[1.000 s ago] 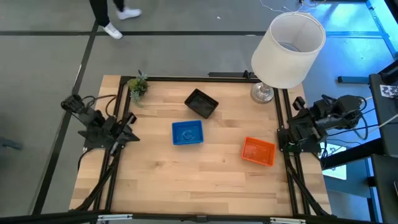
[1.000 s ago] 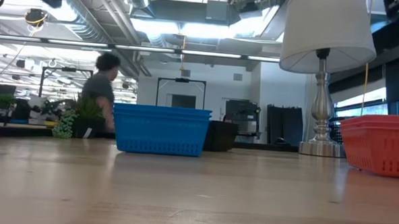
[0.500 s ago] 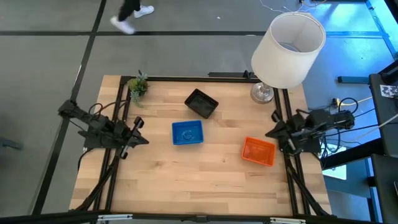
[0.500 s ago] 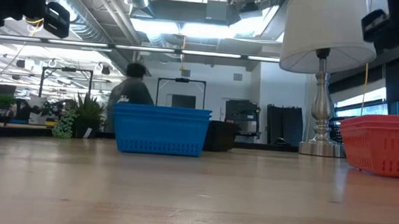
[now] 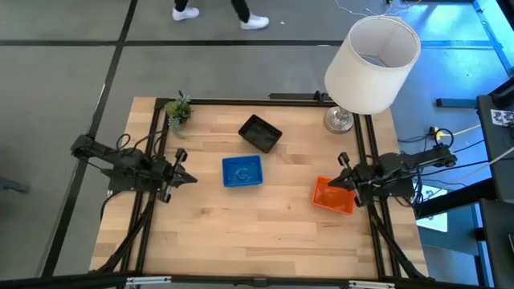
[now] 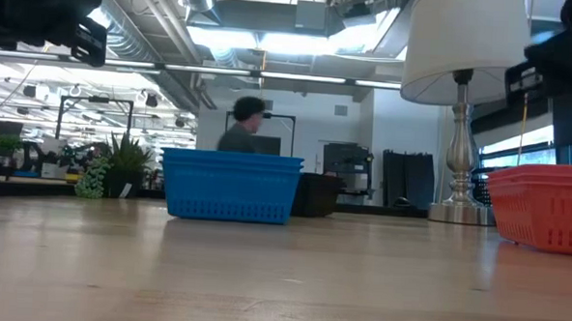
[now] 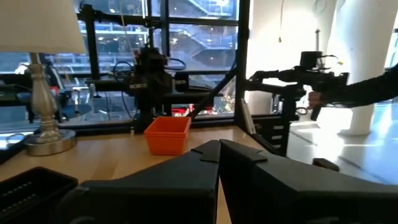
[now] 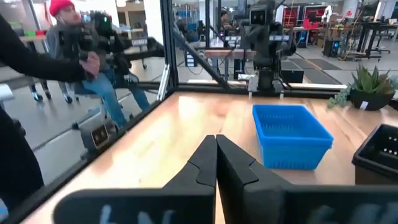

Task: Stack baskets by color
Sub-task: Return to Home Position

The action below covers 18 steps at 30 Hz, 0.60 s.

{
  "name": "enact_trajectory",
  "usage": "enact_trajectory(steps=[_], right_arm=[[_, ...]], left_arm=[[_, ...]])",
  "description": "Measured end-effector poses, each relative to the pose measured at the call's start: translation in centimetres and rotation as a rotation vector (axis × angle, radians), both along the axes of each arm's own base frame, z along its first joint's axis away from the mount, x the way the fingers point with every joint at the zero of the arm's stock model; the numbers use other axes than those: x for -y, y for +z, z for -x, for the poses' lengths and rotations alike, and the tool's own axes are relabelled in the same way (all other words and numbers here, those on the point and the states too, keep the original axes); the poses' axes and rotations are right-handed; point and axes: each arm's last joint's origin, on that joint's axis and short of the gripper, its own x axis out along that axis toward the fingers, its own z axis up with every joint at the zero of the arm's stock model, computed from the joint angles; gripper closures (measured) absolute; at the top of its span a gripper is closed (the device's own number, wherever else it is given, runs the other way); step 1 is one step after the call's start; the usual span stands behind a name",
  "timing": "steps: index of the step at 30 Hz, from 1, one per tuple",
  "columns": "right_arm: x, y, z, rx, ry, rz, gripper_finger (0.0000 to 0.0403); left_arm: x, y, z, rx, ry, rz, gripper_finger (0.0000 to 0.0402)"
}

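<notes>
Seen from above: lamp (image 5: 372, 64) on one corner of the table (image 5: 241, 241), shade overhanging the rim. Down the same side edge from the lamp, orange baskets (image 5: 337, 201) nested in one stack, close to that rim. Farther from the lamp, toward mid-table, blue baskets (image 5: 242, 171) nested likewise, well apart from the orange. Along the lamp's back edge, between lamp and plant (image 5: 177, 111), black baskets (image 5: 260, 133) stacked and turned askew, near the blue but not touching.

Right gripper (image 5: 332, 182) jutting in from the lamp's side, fingers pressed together and empty, tip over the orange stack's lamp-facing edge. Left gripper (image 5: 186, 178) at the side opposite the lamp, fingers likewise closed on nothing, pointing toward the blue stack, a strip of bare wood between them.

Beyond the three stacks, away from the lamp: a broad run of bare wood out to the far edge. Past the lamp's back edge, on the floor: a person's legs (image 5: 217, 10) in white shoes.
</notes>
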Motion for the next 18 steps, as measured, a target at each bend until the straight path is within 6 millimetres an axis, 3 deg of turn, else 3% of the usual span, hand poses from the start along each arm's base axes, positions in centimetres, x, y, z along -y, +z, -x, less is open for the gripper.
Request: enact_trajectory(steps=[11,18], right_arm=[[-0.06,-0.76,-0.39,0.093,-0.021,0.187,0.0403],[-0.06,-0.77,-0.39,0.092,-0.020,0.186,0.0403]], left_arm=[[-0.52,-0.12,-0.11,-0.005,0.164,-0.085,0.0402],[-0.81,-0.13,-0.12,-0.017,0.261,-0.065,0.0401]])
